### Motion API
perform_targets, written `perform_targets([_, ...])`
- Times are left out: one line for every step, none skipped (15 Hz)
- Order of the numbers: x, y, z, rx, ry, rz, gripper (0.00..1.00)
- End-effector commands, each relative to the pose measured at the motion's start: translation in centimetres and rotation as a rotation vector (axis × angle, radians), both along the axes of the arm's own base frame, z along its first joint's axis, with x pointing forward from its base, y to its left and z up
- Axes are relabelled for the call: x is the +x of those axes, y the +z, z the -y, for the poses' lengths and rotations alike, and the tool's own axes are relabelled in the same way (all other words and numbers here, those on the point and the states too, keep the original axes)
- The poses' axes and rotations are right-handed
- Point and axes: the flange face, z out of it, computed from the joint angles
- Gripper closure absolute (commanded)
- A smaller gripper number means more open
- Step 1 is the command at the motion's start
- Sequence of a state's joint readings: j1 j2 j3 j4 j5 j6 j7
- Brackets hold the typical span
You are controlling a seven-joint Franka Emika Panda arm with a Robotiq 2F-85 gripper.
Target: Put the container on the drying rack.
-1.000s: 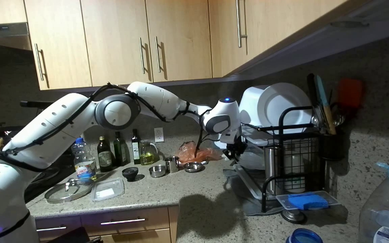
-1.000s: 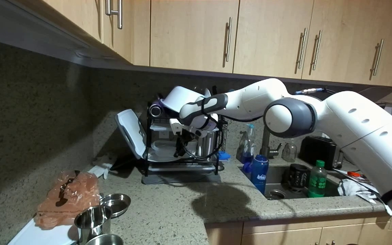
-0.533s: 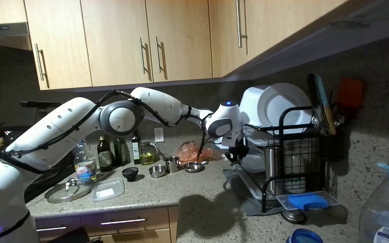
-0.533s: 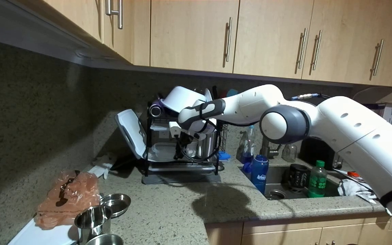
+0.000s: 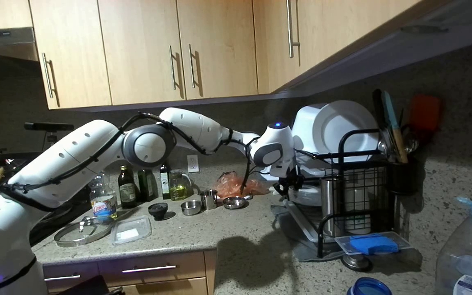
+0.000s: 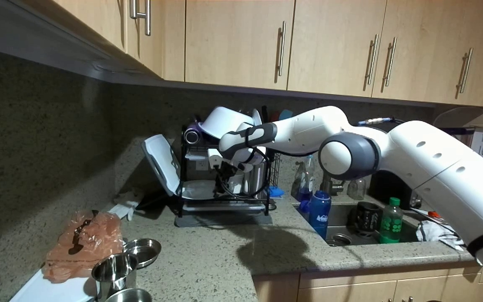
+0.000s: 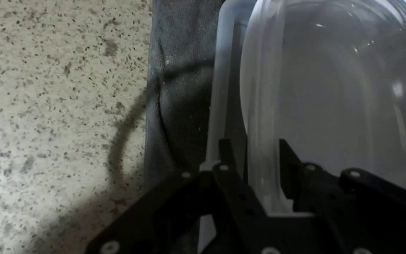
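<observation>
Since the container (image 7: 333, 98) seems seated low in the rack (image 5: 341, 164) and my gripper (image 7: 254, 144) straddles its edge, fingers (image 7: 289, 169) parted, a gap on one side, I'd spread wider, then rise straight without dragging it.

Arm (image 5: 191, 128) lower than 1.0 s ago in both exterior views: elbow (image 5: 148, 147) dropped most, wrist (image 5: 279, 137) slightly. Gripper (image 7: 255, 145) slightly lower too, jaws apparently wider apart than 0.5 s ago. Container (image 5: 307, 196), tilted up 0.5 s ago, now flatter and lower inside drying rack (image 5: 341, 184). Dark bar (image 5: 312, 179) newly visible above container.
</observation>
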State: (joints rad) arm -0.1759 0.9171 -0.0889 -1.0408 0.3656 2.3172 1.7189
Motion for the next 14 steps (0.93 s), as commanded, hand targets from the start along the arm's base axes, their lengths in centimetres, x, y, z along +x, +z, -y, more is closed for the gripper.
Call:
perform_targets([0.5,0.6,0.5,-0.008,-0.022,0.012,0.33])
perform_targets([0.4,0.7,0.4,-0.006,-0.017,0.014,0.24])
perform_targets([0.3,0.9,0.3,-0.007,-0.012,0.019,0.18])
perform_targets([0.2,1.1,0.1,-0.007,-0.007,0.026,0.09])
perform_targets([0.1,1.4,-0.1,-0.010,-0.002,0.034,0.03])
perform_targets([0.0,1.7,-0.2,-0.014,0.002,0.037,0.00])
perform_targets([-0.1,2.0,-0.3,-0.015,0.009,0.042,0.00])
perform_targets([-0.2,2.3,-0.7,-0.023,0.014,0.053,0.00])
perform_targets([-0.3,2.5,-0.9,-0.027,0.020,0.060,0.00])
perform_targets([-0.4,2.8,-1.2,-0.031,0.026,0.069,0.00])
perform_targets([-0.4,3.1,-1.4,-0.036,0.032,0.074,0.00])
perform_targets([-0.5,3.3,-1.7,-0.043,0.041,0.080,0.00])
perform_targets([-0.5,3.6,-1.9,-0.048,0.045,0.088,0.00])
perform_targets([-0.6,3.8,-2.1,-0.051,0.049,0.090,0.00])
